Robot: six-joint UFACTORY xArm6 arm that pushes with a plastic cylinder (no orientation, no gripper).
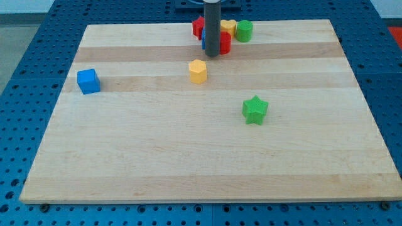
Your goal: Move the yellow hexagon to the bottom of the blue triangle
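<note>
The yellow hexagon point(198, 71) lies on the wooden board point(188, 150), a little above the middle. My tip point(212, 55) stands just above and to the right of it, apart from it. The rod hides most of a blue block point(204, 39) in the cluster at the view's top; only a sliver shows, so I cannot make out its shape. A red block point(225, 43) sits right of the rod and another red block point(198, 27) sits left of it.
A yellow block point(228, 26) and a green cylinder point(244, 30) sit at the top of the cluster. A blue cube point(88, 81) lies at the view's left. A green star point(255, 110) lies right of the middle.
</note>
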